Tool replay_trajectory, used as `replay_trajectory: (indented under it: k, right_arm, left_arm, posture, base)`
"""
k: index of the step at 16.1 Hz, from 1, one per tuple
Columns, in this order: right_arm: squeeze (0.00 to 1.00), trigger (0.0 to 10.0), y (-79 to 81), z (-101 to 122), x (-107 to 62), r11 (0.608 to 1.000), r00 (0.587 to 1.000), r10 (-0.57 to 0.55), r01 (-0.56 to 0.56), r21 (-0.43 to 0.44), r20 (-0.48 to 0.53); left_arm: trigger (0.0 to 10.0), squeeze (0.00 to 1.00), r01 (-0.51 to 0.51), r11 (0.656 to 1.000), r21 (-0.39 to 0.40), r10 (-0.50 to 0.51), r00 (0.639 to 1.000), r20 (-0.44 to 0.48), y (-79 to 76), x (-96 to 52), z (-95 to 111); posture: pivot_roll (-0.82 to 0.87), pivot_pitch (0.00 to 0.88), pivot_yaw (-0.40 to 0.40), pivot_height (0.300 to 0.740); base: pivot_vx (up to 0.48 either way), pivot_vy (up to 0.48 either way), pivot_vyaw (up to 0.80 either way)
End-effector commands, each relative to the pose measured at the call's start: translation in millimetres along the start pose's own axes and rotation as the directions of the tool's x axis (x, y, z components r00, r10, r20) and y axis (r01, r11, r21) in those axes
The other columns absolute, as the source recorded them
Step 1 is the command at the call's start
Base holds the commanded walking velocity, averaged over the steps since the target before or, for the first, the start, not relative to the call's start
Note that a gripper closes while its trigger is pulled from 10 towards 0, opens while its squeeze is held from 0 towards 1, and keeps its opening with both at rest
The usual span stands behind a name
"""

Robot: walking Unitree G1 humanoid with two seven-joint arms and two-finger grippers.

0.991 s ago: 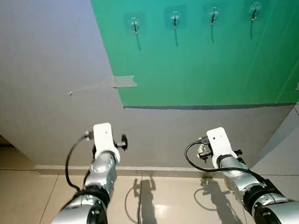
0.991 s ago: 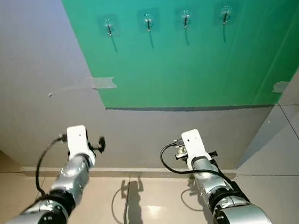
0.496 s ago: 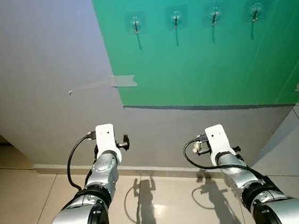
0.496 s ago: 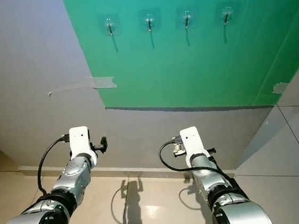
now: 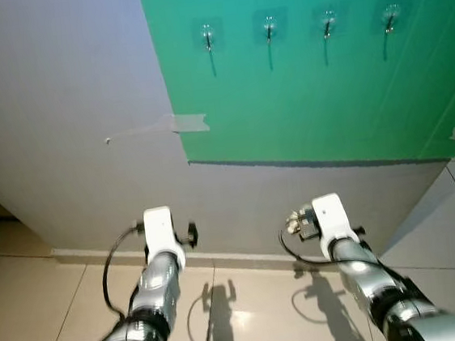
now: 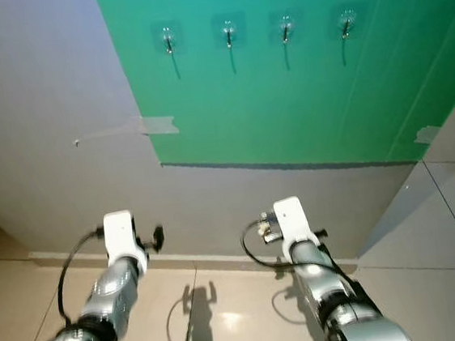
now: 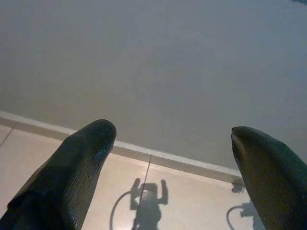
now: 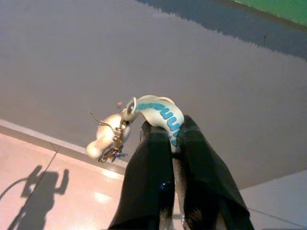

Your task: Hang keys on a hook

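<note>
One small bunch of keys (image 8: 111,138) is dangling from a pale strap with blue lettering (image 8: 158,113), and the right gripper (image 8: 173,139) is pinching that strap between its two black fingers (image 8: 148,158), which are pressed tight together. The bunch, which seems to carry a pale charm, is hanging free to one side of the fingertips, touching nothing else. From where I am standing, the right arm is holding it low, down near the skirting board (image 5: 82,255), with the grey wall (image 5: 57,99) just ahead.

The left gripper (image 7: 172,139) is carrying nothing; its fingers (image 7: 79,158) are spread wide apart and pointing at the bare wall and the beige floor tiles (image 7: 192,201).

Higher up, a green panel (image 5: 316,88) is covering the wall, and four clear adhesive hooks (image 5: 208,36) are sitting in a row near its top, every one of them bare. A strip of tape (image 5: 188,123) is sticking to the panel's left edge.

As I judge it, the pick-up is done and the hanging is wholly left: the keys are well below the hooks, so the right arm has to lift them, bring the strap's loop over one hook, then let go.
</note>
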State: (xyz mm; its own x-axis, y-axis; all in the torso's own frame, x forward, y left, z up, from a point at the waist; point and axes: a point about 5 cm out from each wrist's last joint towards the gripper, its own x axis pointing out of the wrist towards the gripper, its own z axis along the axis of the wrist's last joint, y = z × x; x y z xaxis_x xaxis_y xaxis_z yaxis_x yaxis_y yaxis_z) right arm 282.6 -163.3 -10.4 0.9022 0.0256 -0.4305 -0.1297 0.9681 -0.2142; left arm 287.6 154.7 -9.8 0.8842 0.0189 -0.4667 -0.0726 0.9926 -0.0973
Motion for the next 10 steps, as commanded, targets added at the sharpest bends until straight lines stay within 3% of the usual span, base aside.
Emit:
replay_trajectory:
  k: [1,4,7,10]
  right_arm:
    - [0.0,10.0,-3.9,4.5,0.0,1.0,0.999,-0.003,0.002,0.015,0.04]
    - [0.0,10.0,-6.3,-0.4,-6.9,1.0,0.996,0.013,-0.014,0.007,0.086]
    - [0.0,10.0,-9.4,7.9,-9.0,0.998,0.988,0.015,-0.023,0.053,0.151]
    - [0.0,10.0,-4.9,14.8,-7.5,0.998,0.985,0.037,-0.045,0.041,0.17]
  left_arm:
    - [10.0,0.0,0.003,1.0,-0.015,-0.002,0.998,0.062,3.3,1.6,11.9]
    - [10.0,0.0,0.038,0.998,-0.04,-0.033,0.993,0.11,5.3,-3.1,14.4]
    - [10.0,0.0,0.057,0.997,-0.05,-0.046,0.977,0.207,2.7,-7.2,35.3]
    - [10.0,0.0,0.061,0.996,-0.059,-0.048,0.978,0.205,-0.1,-6.3,38.0]
  posture:
    - [-0.12,0.0,0.046,0.74]
    - [-0.12,0.0,0.049,0.74]
    - [-0.14,0.0,0.051,0.74]
    - [-0.15,0.0,0.048,0.74]
  base:
    - [0.0,0.0,0.0]
    - [0.0,0.0,0.0]
    - [0.0,0.0,0.0]
    - [0.0,0.0,0.0]
